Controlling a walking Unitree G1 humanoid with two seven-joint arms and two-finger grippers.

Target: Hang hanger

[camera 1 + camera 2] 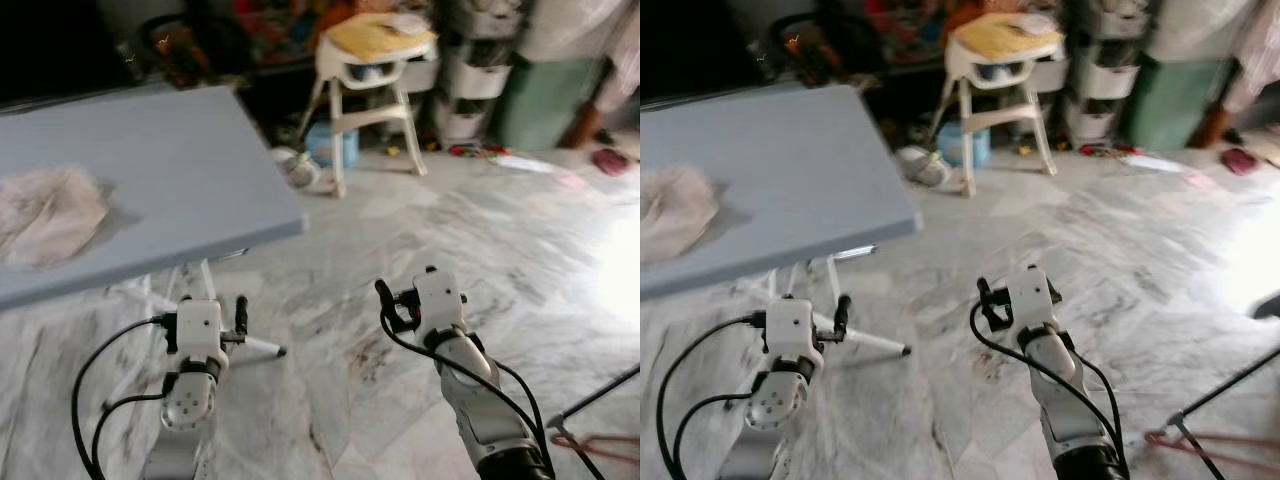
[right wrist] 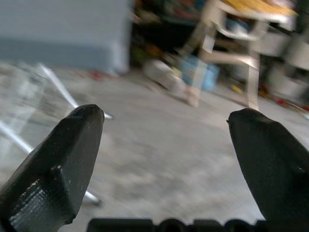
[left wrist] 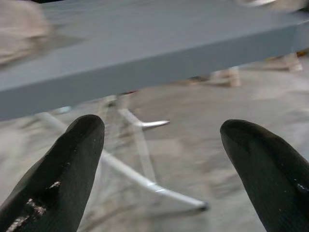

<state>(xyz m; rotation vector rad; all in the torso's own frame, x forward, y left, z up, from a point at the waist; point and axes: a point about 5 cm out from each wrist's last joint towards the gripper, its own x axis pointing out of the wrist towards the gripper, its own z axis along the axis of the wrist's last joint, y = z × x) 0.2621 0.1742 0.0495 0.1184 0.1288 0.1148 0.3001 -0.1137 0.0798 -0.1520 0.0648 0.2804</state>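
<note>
Step in hand: locating and approaching the hanger (image 1: 1215, 447), judged from the task; nothing is grasped yet.
Hanger position: reddish wire hanger on the marble floor (image 1: 480, 240) at the robot's lower right, beside a dark rod (image 1: 1230, 385), well apart from both hands.
Left hand (image 3: 159, 159): fingers spread wide, empty, held low in front of the grey-blue bench (image 1: 170, 170).
Right hand (image 2: 166, 159): fingers spread wide, empty, pointing across the floor toward the white high chair (image 1: 365, 90).
Technique: the robot should turn right, bend, and close the right hand on the hanger's wire near the hook.
Hanging place: cannot be identified.
Count: one hanger, one bench, one crumpled cloth (image 1: 45, 215) on the bench, one high chair, two hands.
</note>
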